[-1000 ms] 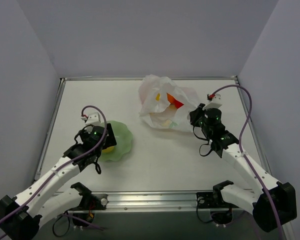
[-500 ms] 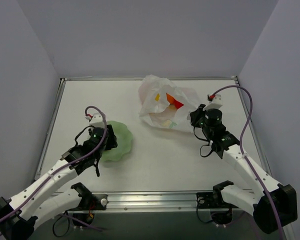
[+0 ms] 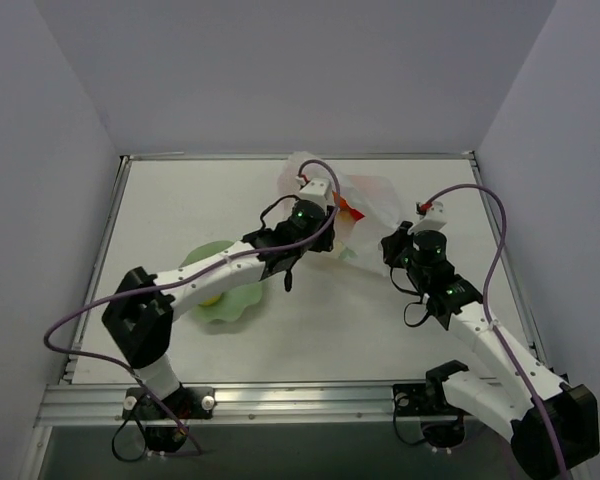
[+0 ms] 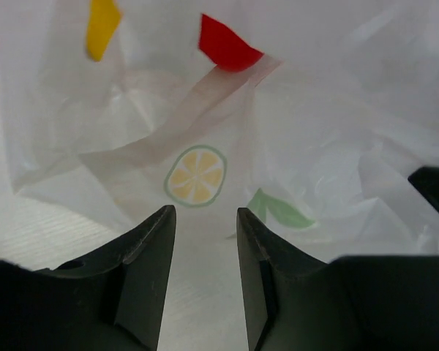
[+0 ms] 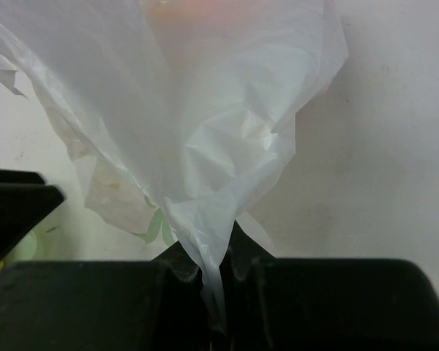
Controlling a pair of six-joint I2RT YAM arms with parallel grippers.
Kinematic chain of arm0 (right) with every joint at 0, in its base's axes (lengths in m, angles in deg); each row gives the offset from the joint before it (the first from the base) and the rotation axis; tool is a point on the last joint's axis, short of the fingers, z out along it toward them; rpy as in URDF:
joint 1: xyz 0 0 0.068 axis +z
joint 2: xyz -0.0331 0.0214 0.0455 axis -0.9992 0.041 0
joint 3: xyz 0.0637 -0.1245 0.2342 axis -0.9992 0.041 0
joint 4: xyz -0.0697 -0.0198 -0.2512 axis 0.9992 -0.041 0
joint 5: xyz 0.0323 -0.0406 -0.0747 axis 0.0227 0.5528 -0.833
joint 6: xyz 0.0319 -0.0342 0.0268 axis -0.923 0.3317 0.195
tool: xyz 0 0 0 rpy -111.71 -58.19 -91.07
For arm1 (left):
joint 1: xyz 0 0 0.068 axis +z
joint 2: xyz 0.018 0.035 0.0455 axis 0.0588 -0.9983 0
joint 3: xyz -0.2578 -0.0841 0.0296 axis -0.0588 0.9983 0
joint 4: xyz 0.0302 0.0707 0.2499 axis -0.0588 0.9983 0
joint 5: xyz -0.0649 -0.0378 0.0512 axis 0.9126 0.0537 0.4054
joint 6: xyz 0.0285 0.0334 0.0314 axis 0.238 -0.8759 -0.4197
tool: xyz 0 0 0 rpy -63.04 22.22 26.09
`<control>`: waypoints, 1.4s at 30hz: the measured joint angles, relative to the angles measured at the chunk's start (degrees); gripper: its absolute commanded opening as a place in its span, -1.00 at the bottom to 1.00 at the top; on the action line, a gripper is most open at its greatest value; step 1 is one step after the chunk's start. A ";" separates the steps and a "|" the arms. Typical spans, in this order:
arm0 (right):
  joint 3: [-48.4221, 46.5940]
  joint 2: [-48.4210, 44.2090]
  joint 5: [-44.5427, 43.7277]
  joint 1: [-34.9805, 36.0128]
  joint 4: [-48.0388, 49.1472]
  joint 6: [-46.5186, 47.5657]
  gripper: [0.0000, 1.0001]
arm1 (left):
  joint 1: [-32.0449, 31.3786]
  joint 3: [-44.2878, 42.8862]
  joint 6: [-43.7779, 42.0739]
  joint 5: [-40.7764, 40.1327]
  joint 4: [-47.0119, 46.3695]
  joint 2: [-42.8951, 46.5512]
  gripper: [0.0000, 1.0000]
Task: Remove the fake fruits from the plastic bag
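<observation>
The desk [image 3: 400, 330] carries everything. The plastic bag [image 3: 380, 200] lies crumpled toward its back edge, right of centre, with its mouth facing your left arm. It is thin, crinkly film, very light and floppy. It will slide or lift with anything you pull unless it is pinned.

The green bowl [image 3: 242, 300] sits well apart from the bag, at the near left. A spot of yellow [image 3: 212, 298] shows in it, probably one fruit already out.

Your right gripper [image 5: 218, 256] is clenched on a pinch of the bag's edge, and the film fans up from its jaws. That is the anchor, and a gathered fold like this is the right place to hold such film.

Your left gripper [image 4: 206, 212] points into the bag's mouth with its jaws partway apart. Nothing sits between them, only white film beyond.

The fake fruits are barely visible. A peach-orange glow [image 5: 197, 14] shows through the film in the right wrist view, likely one of them deep inside.

Expect them to be light, hard, glossy and round, so they will likely squirt out of a shallow pinch. Take each across its widest part, clear of loose film.

The lemon slice [image 4: 196, 175] looks flat, like print on the bag, but the red patch [image 4: 227, 47] and the yellow patch [image 4: 102, 25] are fruit.
</observation>
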 measured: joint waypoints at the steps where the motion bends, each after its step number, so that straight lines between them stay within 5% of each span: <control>1: 0.07 -0.35 0.24 0.09 -0.26 -0.09 -1.00 | 0.02 -2.34 -0.07 0.87 -0.66 -2.97 -0.26; 9: 1.14 -5.27 1.77 0.79 -1.16 -0.90 -1.00 | 0.02 -17.99 -2.80 3.76 -0.87 -22.10 -0.23; 21: 1.14 -6.58 3.65 1.11 -2.27 -1.55 -1.00 | 3.30 -26.99 -11.56 -14.21 -0.90 -34.25 0.45; 27: 1.01 -4.87 3.80 1.49 -2.25 -1.49 -1.00 | 6.49 -30.51 -14.51 -16.26 -1.31 -37.90 0.63; 37: 0.83 -2.78 5.70 1.92 -1.55 -1.49 -1.00 | 7.98 -33.46 -15.61 -8.35 -3.10 -41.59 0.63; 42: 0.83 -1.81 6.08 2.23 -1.01 -1.46 -1.00 | 7.96 -34.62 -15.58 -7.85 -3.91 -43.54 0.33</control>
